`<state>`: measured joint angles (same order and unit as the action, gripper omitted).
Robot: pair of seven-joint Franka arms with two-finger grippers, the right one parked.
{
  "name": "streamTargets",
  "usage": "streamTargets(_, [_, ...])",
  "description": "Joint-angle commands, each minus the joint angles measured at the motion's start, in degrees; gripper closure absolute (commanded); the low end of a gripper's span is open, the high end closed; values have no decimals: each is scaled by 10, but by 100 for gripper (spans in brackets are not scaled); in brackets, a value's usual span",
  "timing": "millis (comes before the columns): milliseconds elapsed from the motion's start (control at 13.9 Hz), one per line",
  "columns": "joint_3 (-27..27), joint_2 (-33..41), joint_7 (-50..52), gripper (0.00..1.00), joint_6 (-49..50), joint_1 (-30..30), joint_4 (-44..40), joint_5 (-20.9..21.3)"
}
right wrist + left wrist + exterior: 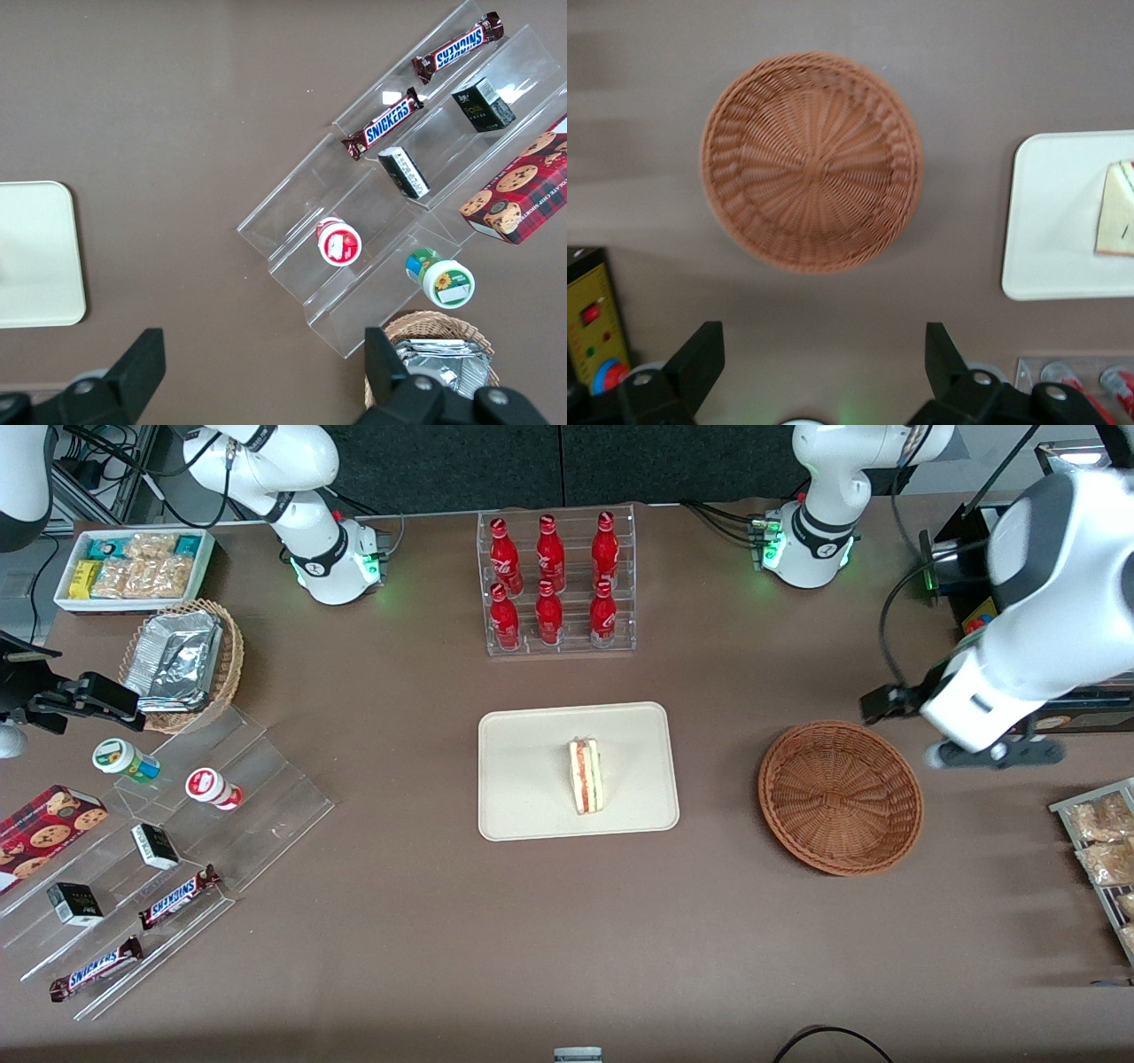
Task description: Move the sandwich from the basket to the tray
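The basket (840, 797) sits bare on the counter (425, 939). The sandwich (586, 776) lies on the tray (523, 797), well apart from the claw (824, 354), which hangs above the basket, fingers apart, gripping nothing.

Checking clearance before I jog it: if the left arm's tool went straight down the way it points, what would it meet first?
Probably the basket. The open, empty tool points down just outside the basket rim, so it likely misses the wicker, though depth is unclear.
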<state>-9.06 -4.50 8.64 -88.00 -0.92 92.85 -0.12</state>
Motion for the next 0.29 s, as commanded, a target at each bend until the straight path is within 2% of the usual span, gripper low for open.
streamTargets(0, [-4, 63, -35, 0, 40, -22, 26, -9])
streamTargets(216, [-3, 74, -42, 0, 50, -22, 14, -9])
